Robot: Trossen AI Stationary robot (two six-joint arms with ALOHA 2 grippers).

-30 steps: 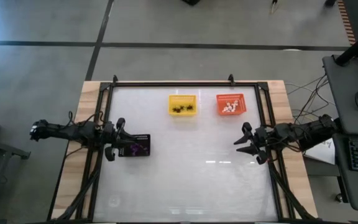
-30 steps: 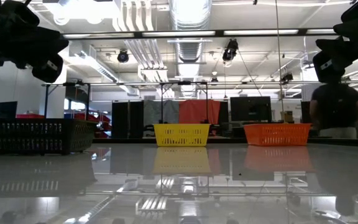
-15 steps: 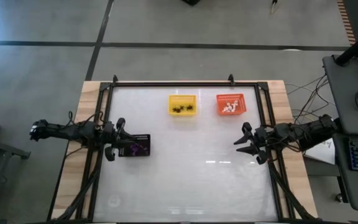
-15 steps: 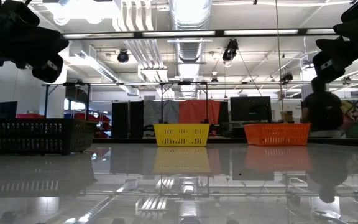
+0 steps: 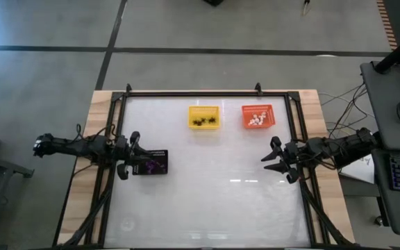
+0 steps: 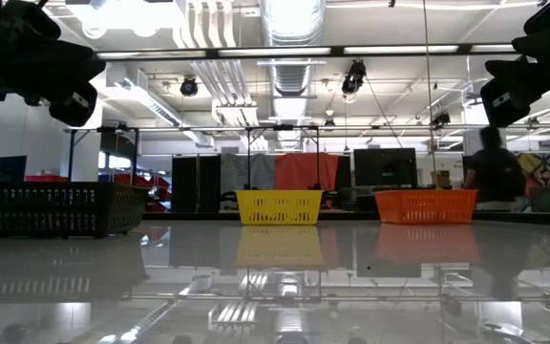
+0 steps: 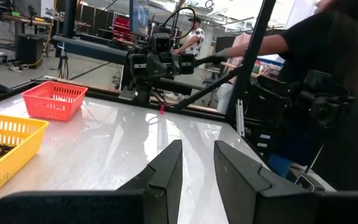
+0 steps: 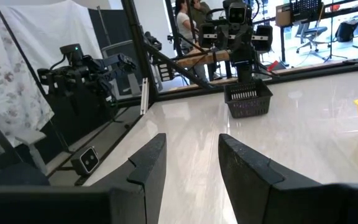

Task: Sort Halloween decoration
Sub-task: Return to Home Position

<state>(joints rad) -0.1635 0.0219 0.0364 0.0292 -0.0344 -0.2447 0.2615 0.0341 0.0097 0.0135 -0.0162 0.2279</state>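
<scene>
The Halloween decoration lies sorted into three containers. Black trinkets [image 5: 204, 122] are in the yellow basket [image 5: 203, 110]. White ones [image 5: 256, 120] are in the orange basket [image 5: 257, 108]. Purple ones [image 5: 149, 167] are in the black tray [image 5: 160, 154]. My left gripper [image 5: 132, 157] hovers level at the tray's left end, open, with nothing between its fingers [image 7: 166, 171]. My right gripper [image 5: 269, 161] hovers level near the table's right edge, open and empty [image 8: 192, 163].
Both baskets stand side by side at the table's far edge, and the tray sits at the left. The glossy table top [image 5: 214, 194] lies bare in the middle and near side. A black frame [image 5: 207, 92] rims the table. A person [image 6: 493, 177] stands in the room beyond.
Neither arm nor anything on the table has moved. The person in the room behind the table has walked farther off.
</scene>
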